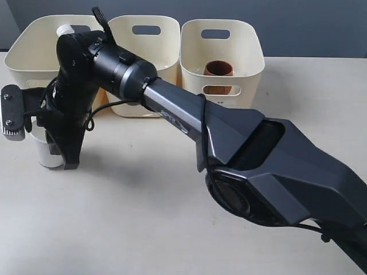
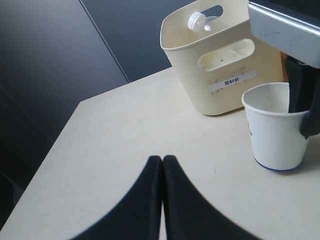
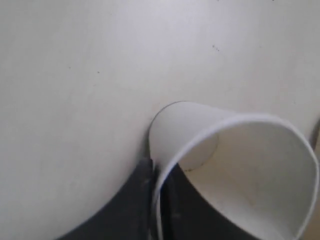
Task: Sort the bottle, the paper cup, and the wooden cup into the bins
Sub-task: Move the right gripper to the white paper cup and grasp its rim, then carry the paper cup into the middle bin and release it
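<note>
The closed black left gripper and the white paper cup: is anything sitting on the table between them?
Nothing. In the left wrist view, only bare pale table lies between the closed black left gripper and the white paper cup.

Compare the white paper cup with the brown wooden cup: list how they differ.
The white tapered paper cup stands on the table in front of the left cream tub; the rounded dark brown wooden cup sits inside the right cream tub. The right hand pinches the paper cup's rim, one finger inside, one outside; nothing holds the wooden cup. The paper cup's walls are straight, the wooden cup's bulge. Both stand upright, mouths open.
</note>
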You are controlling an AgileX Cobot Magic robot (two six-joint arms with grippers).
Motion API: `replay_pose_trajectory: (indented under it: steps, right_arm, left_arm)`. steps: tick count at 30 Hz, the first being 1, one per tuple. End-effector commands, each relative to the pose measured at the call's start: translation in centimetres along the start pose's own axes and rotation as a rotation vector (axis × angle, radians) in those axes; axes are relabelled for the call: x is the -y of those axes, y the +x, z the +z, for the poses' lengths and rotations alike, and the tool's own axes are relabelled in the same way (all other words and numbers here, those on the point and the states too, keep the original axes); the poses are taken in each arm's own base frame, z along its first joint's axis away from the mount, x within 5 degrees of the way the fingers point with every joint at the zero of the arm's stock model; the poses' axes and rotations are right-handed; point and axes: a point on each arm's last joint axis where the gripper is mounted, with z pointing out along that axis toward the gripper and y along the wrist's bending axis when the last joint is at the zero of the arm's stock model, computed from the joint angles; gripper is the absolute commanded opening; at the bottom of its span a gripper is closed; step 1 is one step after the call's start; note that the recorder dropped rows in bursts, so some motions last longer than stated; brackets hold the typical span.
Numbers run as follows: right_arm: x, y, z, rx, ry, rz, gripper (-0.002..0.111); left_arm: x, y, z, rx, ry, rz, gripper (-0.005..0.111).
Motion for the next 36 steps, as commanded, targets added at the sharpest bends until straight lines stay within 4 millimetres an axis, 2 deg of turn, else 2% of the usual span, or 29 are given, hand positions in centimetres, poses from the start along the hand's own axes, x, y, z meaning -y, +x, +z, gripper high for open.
replay_pose_trajectory:
  steps: [1, 2, 4, 5, 6, 7, 9, 11, 14, 15, 17, 23, 24, 30, 33, 36]
  right_arm:
    - [0.6, -1.7, -4.2, 0.035, 0.069, -0.005, 0.0]
    - [0.7, -2.6, -6.4, 0.056, 0.104, -0.008, 0.0]
    - [0.8, -3.3, -8.4, 0.063, 0.141, 0.001, 0.0]
    - [0.9, -3.6, -10.0, 0.054, 0.18, 0.003, 0.0]
    - [1.0, -3.8, -11.1, 0.044, 0.209, 0.005, 0.0]
    - [1.2, -4.1, -13.8, 0.015, 0.284, 0.023, 0.0]
    - [1.5, -4.0, -16.2, 0.003, 0.344, 0.049, 0.0]
    - [2.3, -2.8, -19.3, 0.017, 0.406, 0.118, 0.0]
    - [4.3, 1.0, -21.6, 0.032, 0.448, 0.295, 0.0]
    - [5.3, 3.0, -21.6, 0.027, 0.47, 0.374, 0.0]
    - [6.9, 5.6, -21.2, 0.039, 0.52, 0.462, 0.0]
    - [8.5, 10.0, -17.6, -0.016, 0.496, 0.545, 0.0]
    - [8.7, 10.9, -16.3, -0.034, 0.48, 0.557, 0.0]
    - [9.2, 12.4, -13.6, -0.048, 0.47, 0.571, 0.001]
    - [9.1, 12.8, -12.8, -0.063, 0.454, 0.584, 0.012]
    - [9.1, 13.3, -12.2, -0.084, 0.452, 0.61, 0.029]
  left_arm:
    - [0.1, 0.1, 0.0, -0.001, 0.005, -0.003, 0.0]
    - [0.1, 0.1, 0.0, -0.001, 0.005, -0.003, 0.0]
    - [0.1, 0.1, 0.0, -0.001, 0.005, -0.003, 0.0]
    - [0.1, 0.1, 0.0, -0.001, 0.005, -0.003, 0.0]
    - [0.1, 0.1, 0.0, -0.001, 0.005, -0.003, 0.0]
    - [0.1, 0.1, 0.0, -0.001, 0.005, -0.003, 0.0]
    - [0.1, 0.1, 0.0, -0.001, 0.005, -0.003, 0.0]
    - [0.1, 0.1, 0.0, -0.001, 0.005, -0.003, 0.0]
    - [0.1, 0.1, 0.0, -0.001, 0.005, -0.003, 0.0]
    - [0.1, 0.1, 0.0, -0.001, 0.005, -0.003, 0.0]
    - [0.1, 0.1, 0.0, -0.001, 0.005, -0.003, 0.0]
    - [0.1, 0.1, 0.0, -0.001, 0.005, -0.003, 0.0]
    - [0.1, 0.1, 0.0, -0.001, 0.005, -0.003, 0.0]
    - [0.1, 0.1, 0.0, -0.001, 0.005, -0.003, 0.0]
    - [0.1, 0.1, 0.0, -0.001, 0.005, -0.003, 0.0]
    - [0.1, 0.1, 0.0, -0.001, 0.005, -0.003, 0.0]
